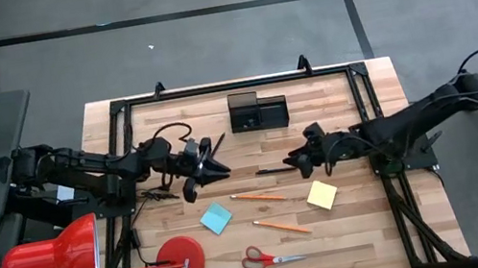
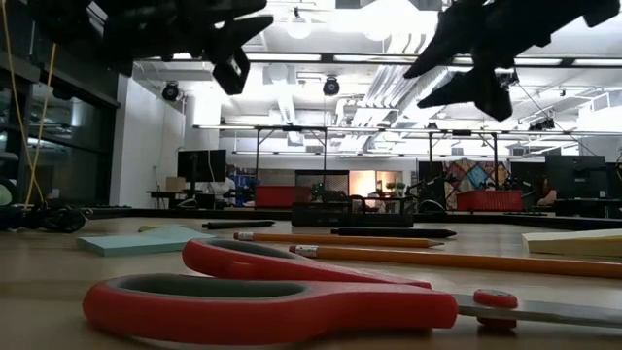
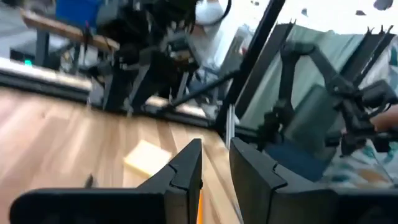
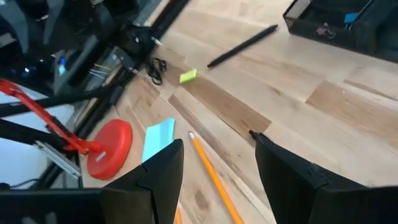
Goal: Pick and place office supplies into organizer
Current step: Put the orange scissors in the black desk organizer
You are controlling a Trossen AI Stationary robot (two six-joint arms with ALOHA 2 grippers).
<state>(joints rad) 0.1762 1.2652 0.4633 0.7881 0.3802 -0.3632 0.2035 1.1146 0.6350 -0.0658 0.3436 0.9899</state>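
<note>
While both arms hang above mid-tabletop [image 1: 372, 229], we list: left gripper [image 1: 218, 167] with jaws narrowly parted and nothing visibly held, right gripper [image 1: 294, 158] with jaws released, empty. Organizer [image 1: 258, 111] stands at the far edge. Loose nearer us — blue pad [image 1: 215, 219], yellow pad [image 1: 321, 195], two orange pencils [image 1: 257, 197], scissors [image 1: 271, 258]; a black pen [image 4: 242, 45] lies near the organizer.

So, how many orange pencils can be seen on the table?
2. One pencil lies between the blue pad and the yellow pad; the other pencil lies nearer the front, just beyond the scissors. None looks hidden.
</note>
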